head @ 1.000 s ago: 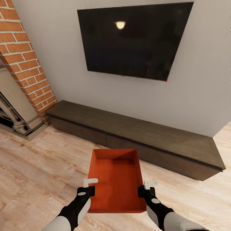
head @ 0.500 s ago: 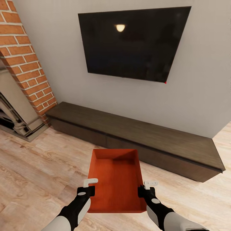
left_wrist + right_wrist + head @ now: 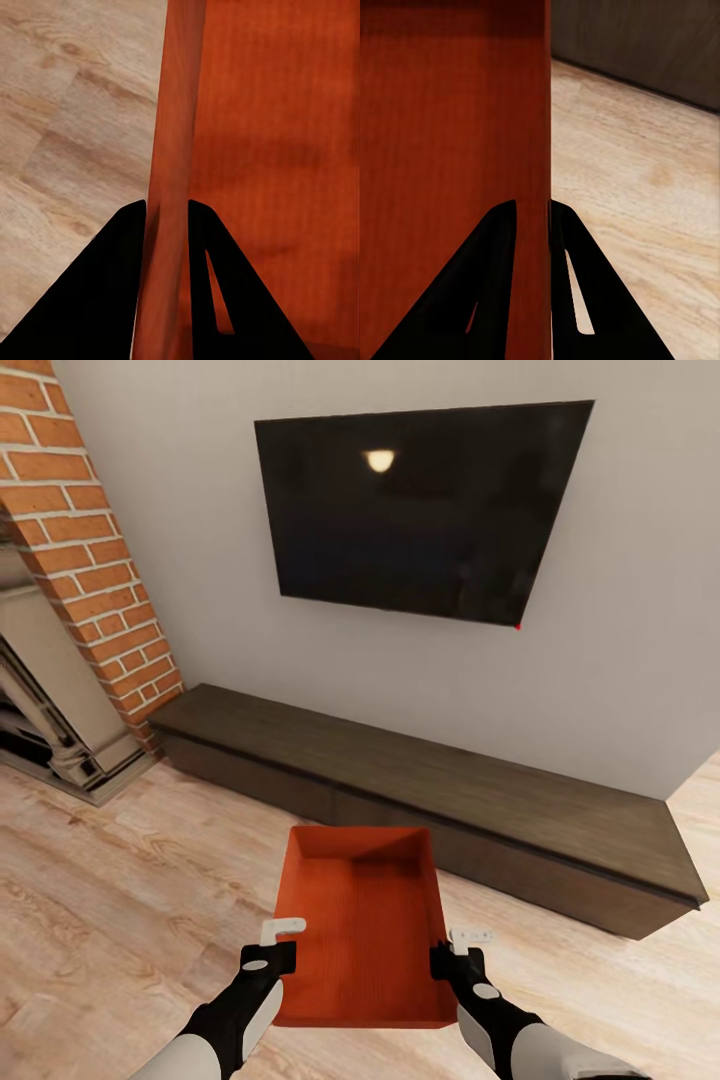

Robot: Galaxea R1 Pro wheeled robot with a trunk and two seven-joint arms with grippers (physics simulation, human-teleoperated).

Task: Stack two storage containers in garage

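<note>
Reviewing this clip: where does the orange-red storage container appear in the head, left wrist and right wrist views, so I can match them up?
Head view: storage container low centre, left gripper and right gripper on its side walls.
Left wrist view: storage container wall runs between the black fingers, interior beside it.
Right wrist view: storage container wall sits between the fingers.
Shared landmark: light wood plank floor.

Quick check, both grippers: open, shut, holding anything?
Left gripper: shut on the left wall of the bin.
Right gripper: shut on the bin's right wall.
</note>
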